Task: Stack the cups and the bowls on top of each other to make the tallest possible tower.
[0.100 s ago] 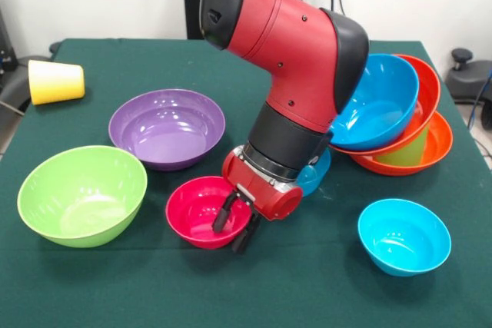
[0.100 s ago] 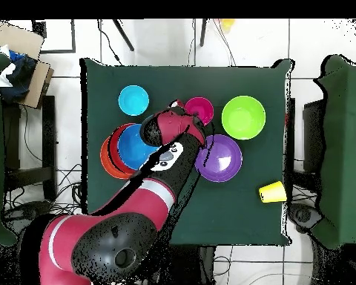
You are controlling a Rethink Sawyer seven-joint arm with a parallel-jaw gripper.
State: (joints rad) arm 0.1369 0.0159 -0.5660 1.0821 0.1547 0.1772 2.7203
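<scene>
**Gripper over the pink bowl's rim**

The gripper (image 1: 239, 226) hangs at the pink bowl (image 1: 198, 209), its two black fingers (image 1: 224, 213) a little apart, one inside the bowl's rim, the other just outside, so the rim stands between them. Whether they press the rim I cannot tell. The red arm (image 1: 296, 59) slants down to it from above and hides part of the pile behind.

All places below are told from the pink bowl, front view. The pink bowl is small, glossy, upright and empty, and sits on the green table (image 1: 307, 289). Just behind it to the right, mostly hidden by the wrist, a bit of a blue bowl (image 1: 317, 174) shows. Farther right and behind leans the tower (image 1: 400, 124): an orange bowl (image 1: 434, 147) lowest, a light green cup (image 1: 407, 150) lying in it, a second orange bowl (image 1: 424, 90) tipped over that, and a large blue bowl (image 1: 377, 101) nested in it, mouth turned toward the camera.

Right and a little nearer stands the small cyan bowl (image 1: 403, 236), alone and upright. Just behind to the left is the purple bowl (image 1: 167, 128), wide and shallow. To the left sits the lime bowl (image 1: 82, 193), deep and empty. Far behind to the left, near the table's corner, the yellow cup (image 1: 55, 81) lies on its side.

In the overhead view the pink bowl (image 2: 199, 109) is partly under the arm.
</scene>
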